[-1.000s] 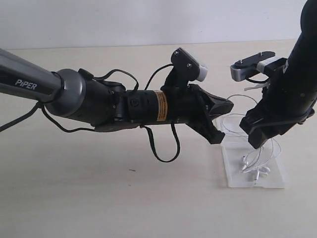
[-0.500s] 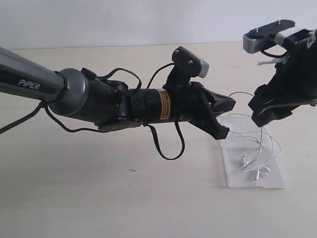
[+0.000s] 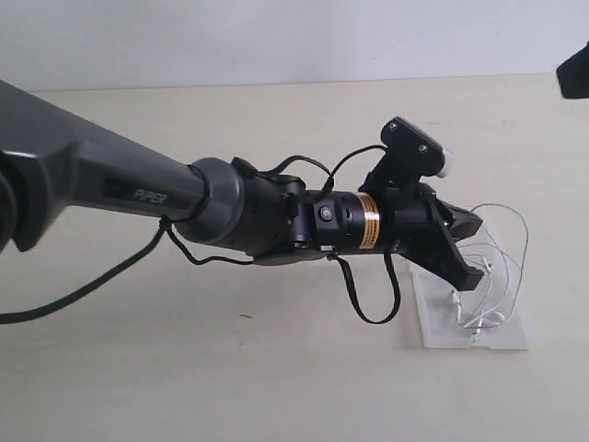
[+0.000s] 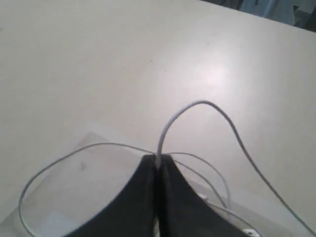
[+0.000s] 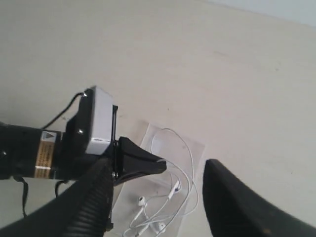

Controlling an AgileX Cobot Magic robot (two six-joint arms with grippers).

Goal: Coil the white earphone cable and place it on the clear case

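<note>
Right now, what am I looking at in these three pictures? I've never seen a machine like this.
It is a robot with two arms, each ending in a two-fingered gripper. The wide picture comes from a camera standing off the arms; the other two come from a camera on each wrist. On the pale table lies a clear case. The left gripper, reaching over it, is closed on the white earphone cable, whose earbuds lie on the case. The right gripper is open, holds nothing and looks down from above.
</note>
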